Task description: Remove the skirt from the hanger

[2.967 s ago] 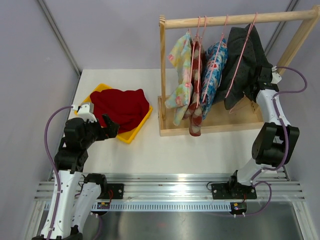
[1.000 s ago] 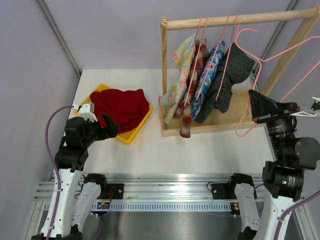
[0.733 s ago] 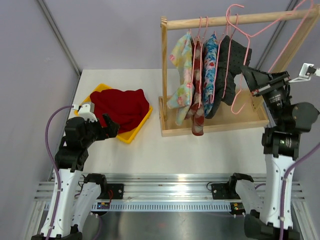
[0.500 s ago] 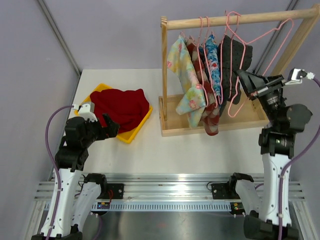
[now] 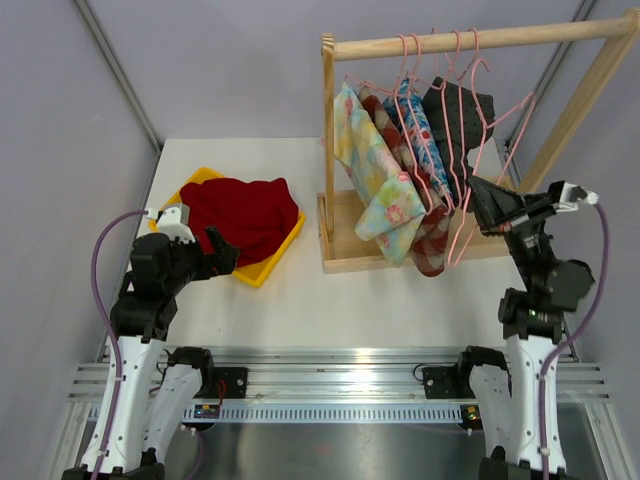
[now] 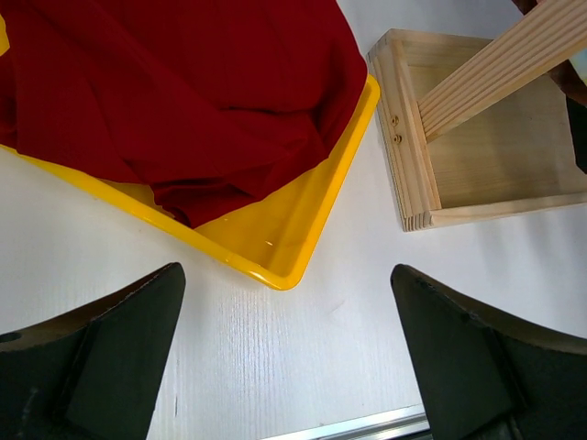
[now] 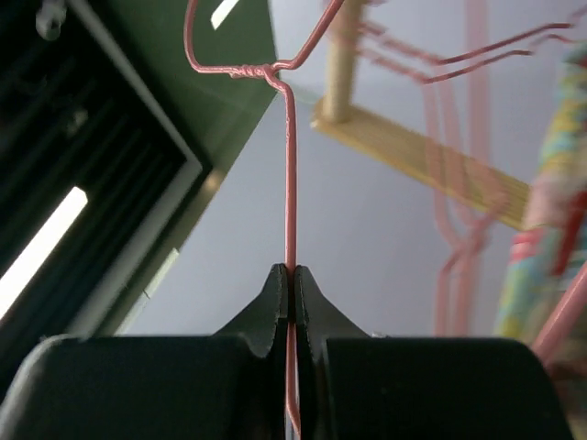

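Observation:
The black dotted skirt (image 5: pixel 458 108) hangs bunched high on the wooden rack, behind several pink hangers; I cannot tell whether a hanger carries it. My right gripper (image 5: pixel 474 202) is shut on the wire of a bare pink hanger (image 5: pixel 497 130), just right of the hanging clothes. In the right wrist view the jaws (image 7: pixel 291 275) pinch the hanger's straight wire (image 7: pixel 290 165) below its twisted neck. My left gripper (image 5: pixel 222 250) is open and empty, well above the table beside the yellow tray; its fingers (image 6: pixel 110 357) stand wide apart.
A red garment (image 5: pixel 240 215) fills the yellow tray (image 5: pixel 265 272) at the left, also in the left wrist view (image 6: pixel 312 220). The rack's rod (image 5: pixel 480 38) holds floral garments (image 5: pixel 375 175) swung out to the right. Its wooden base (image 5: pixel 345 262) stands beside the tray.
My right arm swung the bare hanger up at the rack's right side. The garments on the rod swing. The left arm stayed still.

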